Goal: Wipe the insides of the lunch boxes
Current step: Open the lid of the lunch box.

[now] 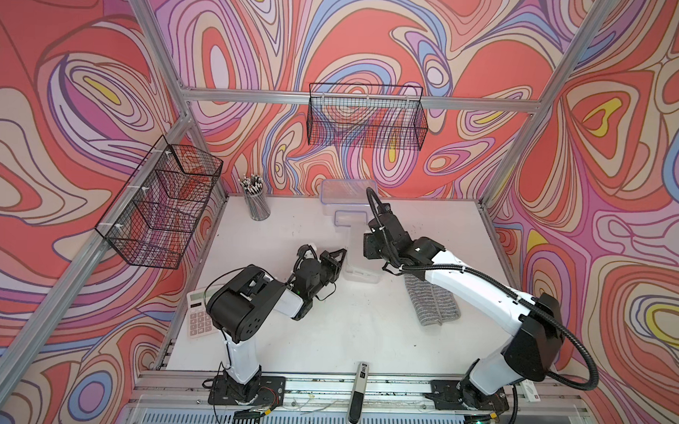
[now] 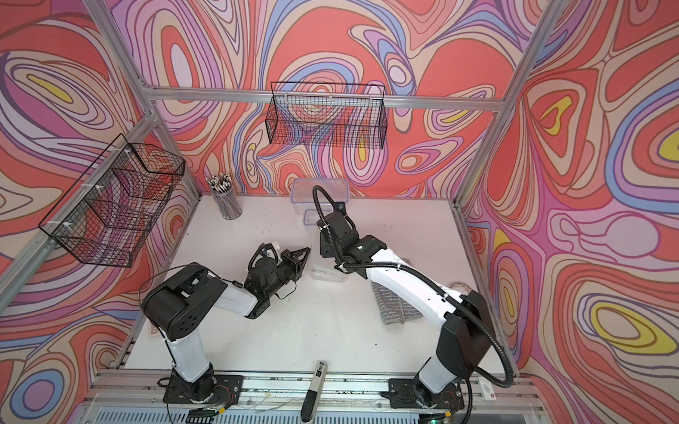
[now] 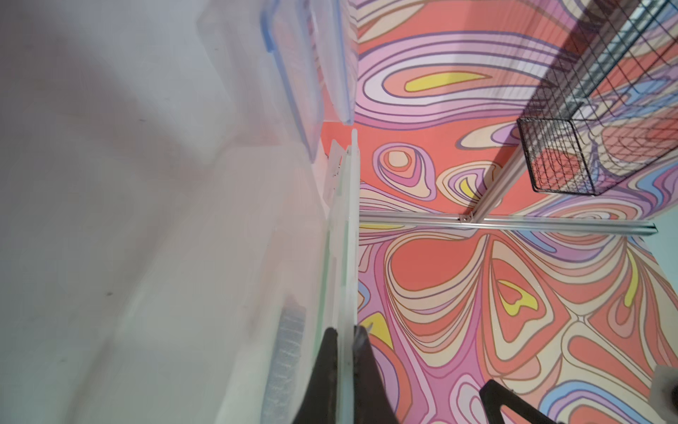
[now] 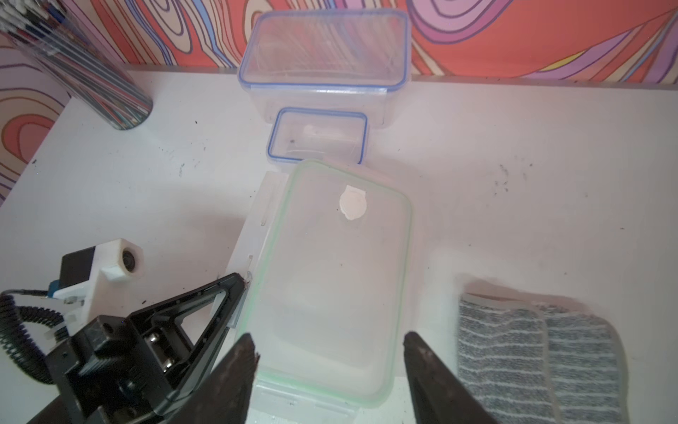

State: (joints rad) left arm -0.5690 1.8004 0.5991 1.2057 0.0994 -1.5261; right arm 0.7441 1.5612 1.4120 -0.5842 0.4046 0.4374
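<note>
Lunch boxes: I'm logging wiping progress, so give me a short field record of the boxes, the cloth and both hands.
large box: lidded, farthest back
small box: blue-rimmed, just in front of it
medium box: nearest, under frosted lid
left hand: shut on frosted lid's side flap
right hand: open above frosted lid
cloth: lying beside medium box, unheld

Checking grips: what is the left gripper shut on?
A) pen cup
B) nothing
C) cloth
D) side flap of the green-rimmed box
D: the left gripper has its tips closed on the flap at the side of the green-rimmed box; the cloth lies apart.
</note>
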